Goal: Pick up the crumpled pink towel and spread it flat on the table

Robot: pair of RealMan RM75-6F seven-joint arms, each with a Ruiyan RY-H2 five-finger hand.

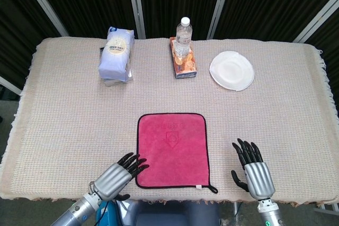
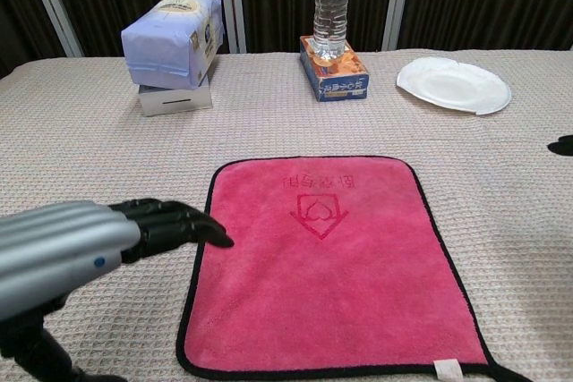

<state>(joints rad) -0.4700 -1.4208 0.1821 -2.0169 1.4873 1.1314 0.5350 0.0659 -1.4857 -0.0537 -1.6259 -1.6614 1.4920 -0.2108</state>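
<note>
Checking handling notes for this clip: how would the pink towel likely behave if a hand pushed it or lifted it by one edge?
The pink towel lies thin and flat on the woven tablecloth, so it is probably floppy and would drape if lifted. Pushed, it would likely bunch rather than slide, since both surfaces look textured. It looks light, and its corner loop could snag a finger of either hand.
</note>
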